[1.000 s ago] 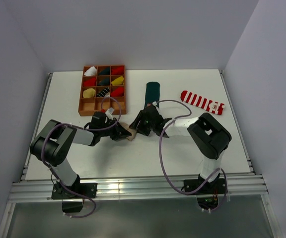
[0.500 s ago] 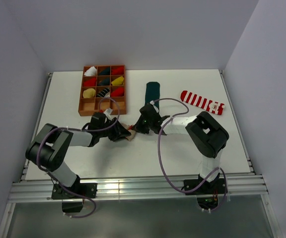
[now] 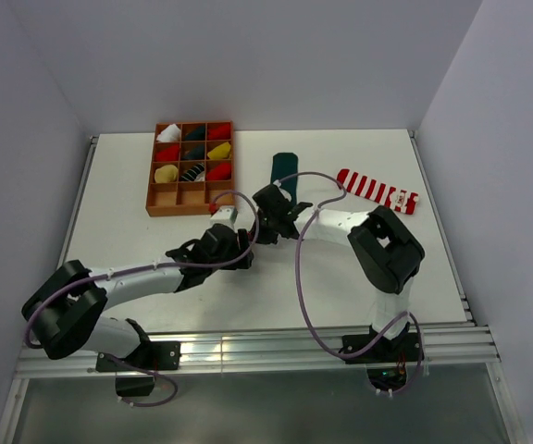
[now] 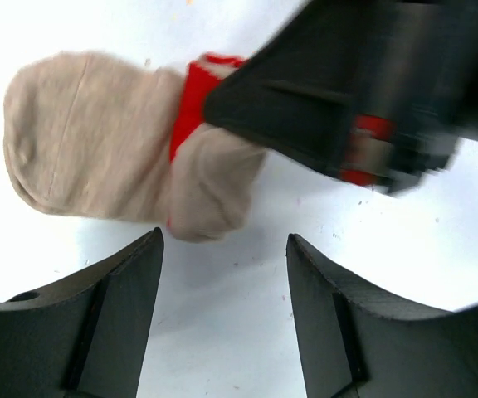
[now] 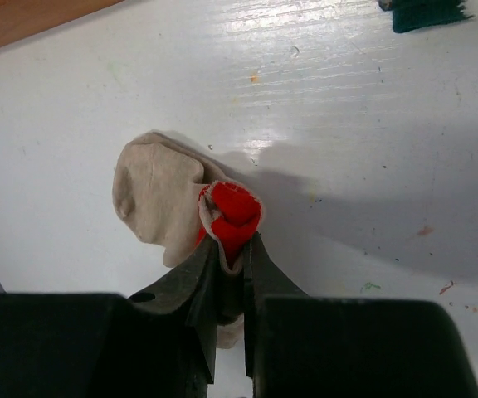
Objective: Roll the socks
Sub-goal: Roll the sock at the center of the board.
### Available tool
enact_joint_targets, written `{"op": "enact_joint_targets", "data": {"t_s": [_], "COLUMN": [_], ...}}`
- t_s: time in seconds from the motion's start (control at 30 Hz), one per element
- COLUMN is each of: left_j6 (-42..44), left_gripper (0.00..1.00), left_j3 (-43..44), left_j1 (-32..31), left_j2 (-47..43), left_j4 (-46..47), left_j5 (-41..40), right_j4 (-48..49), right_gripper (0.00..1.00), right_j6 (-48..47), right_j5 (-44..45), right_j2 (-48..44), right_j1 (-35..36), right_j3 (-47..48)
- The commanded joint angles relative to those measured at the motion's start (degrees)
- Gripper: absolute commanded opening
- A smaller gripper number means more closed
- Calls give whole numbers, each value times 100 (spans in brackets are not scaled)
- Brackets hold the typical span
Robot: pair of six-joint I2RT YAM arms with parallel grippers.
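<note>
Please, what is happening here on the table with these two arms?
The right gripper is pinching the bunched-up beige sock at its red part. The left gripper is open just short of that sock and touches nothing. The dark green sock and the striped sock lie flat farther back, not yet rolled. The wooden tray holds other rolled bundles.

Beige sock (image 5: pixel 152 195): soft matt knit cloth; table (image 5: pixel 347 99): smooth, faintly glossy white, paint-flecked.
</note>
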Motion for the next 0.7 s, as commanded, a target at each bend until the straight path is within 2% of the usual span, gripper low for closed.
{"op": "enact_joint_targets", "data": {"t_s": [0.0,0.13,0.23,0.67], "left_j6": [735,1097,1256,1388], "left_gripper": [66,64,64,57], "left_j3": [323,508,639,1026], "left_j1": [-457,-906,-1126,-1390], "left_j2": [-140,89,378,1503], "left_j4": [-96,9,45,-183], "left_j5": [-1453,-2165,-2403,-2685], "right_j4": [-388,-468,-477,-591], "right_gripper": [0,0,0,0], "right_j6": [-139,-165,-165,-165], "right_j5": [81,28,-7,-147], "right_j2": [185,246,255,299], "right_j1": [61,78,78,78], "right_j3": [310,398,424,539]}}
